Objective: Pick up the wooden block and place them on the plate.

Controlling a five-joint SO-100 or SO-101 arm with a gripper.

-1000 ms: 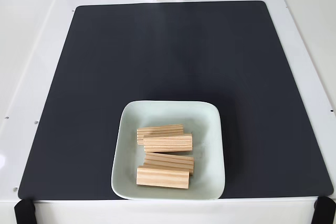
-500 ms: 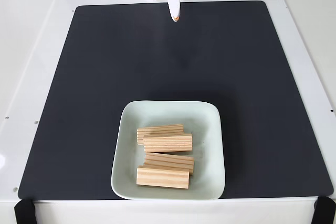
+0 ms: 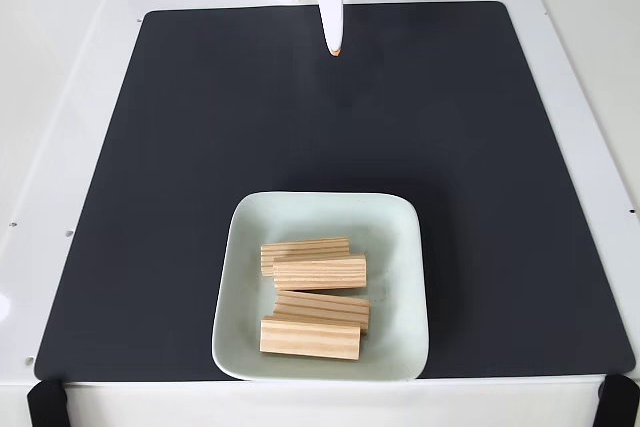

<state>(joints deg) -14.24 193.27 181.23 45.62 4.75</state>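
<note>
Your gripper [image 3: 335, 49] pokes in from the top edge of the fixed view, its white, orange-tipped point over the far end of the black mat [image 3: 180, 147]; you cannot tell how its jaws stand; the four wooden blocks [image 3: 315, 297] lie side by side in the plate [image 3: 400, 347] near the mat's front edge, well apart from the gripper; bare mat lies between them; black clamps [image 3: 45, 402] sit at the white table's [image 3: 50, 67] front corners.
</note>
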